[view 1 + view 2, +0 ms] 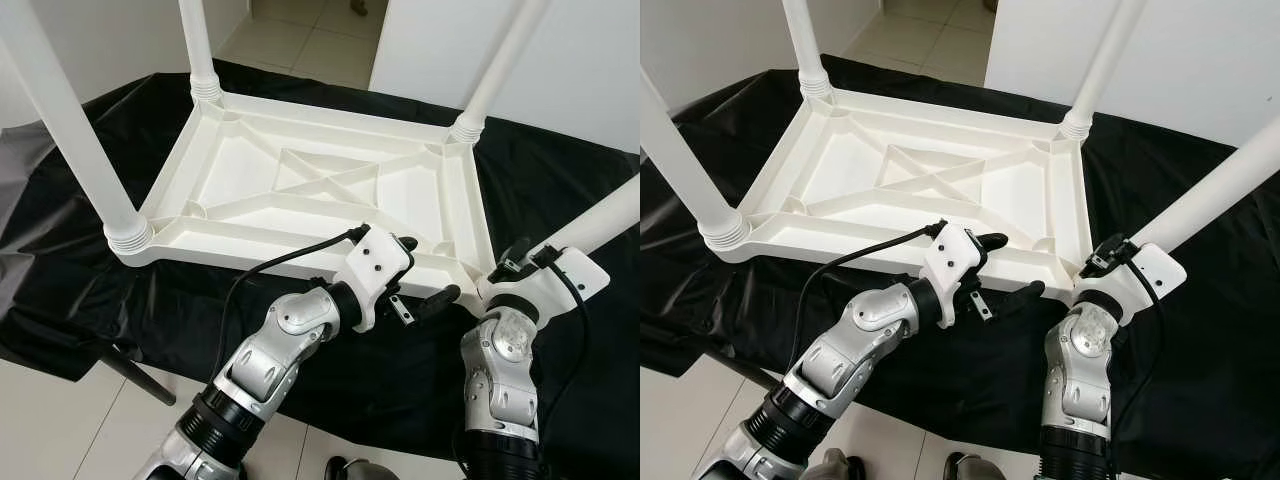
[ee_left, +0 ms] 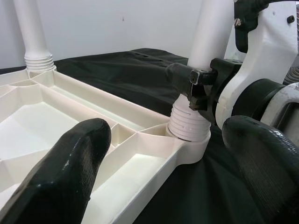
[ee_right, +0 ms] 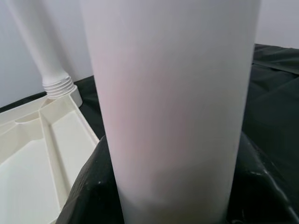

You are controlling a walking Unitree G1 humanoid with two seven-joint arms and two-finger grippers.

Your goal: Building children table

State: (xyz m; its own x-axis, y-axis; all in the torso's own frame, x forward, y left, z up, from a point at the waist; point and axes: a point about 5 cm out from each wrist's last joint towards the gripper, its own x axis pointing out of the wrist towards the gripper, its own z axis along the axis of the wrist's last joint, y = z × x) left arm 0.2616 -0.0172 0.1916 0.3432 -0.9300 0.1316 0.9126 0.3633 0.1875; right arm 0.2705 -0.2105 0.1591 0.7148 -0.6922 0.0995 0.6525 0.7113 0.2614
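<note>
Tabletop: the white plastic tabletop [image 1: 320,190] is lying upside down across the middle of the frame on a surface draped in black cloth [image 1: 90,290], ribs facing up.

Legs: three legs are already standing in their corner sockets, at upper left [image 1: 196,45], upper right [image 1: 500,70] and left edge [image 1: 60,120]. The fourth leg [image 1: 600,220] is running off the right edge, its threaded end sitting in the lower right corner socket [image 2: 189,140].

Right gripper: your right gripper [image 1: 520,258] is wrapping the fourth leg just above the socket, fingers closed around it.

Left gripper: your left gripper [image 1: 425,275] is hovering spread wide at the near rim, lower centre, holding nothing, one finger [image 2: 60,177] over the ribs.

Step in hand: looks like you're seating and screwing in that last leg.

How to do it well: keep the leg square to the socket so the threads aren't crossing. Bring the left gripper down onto the rim so the tabletop isn't spinning while you're twisting. Go in short turns and regrip.
</note>
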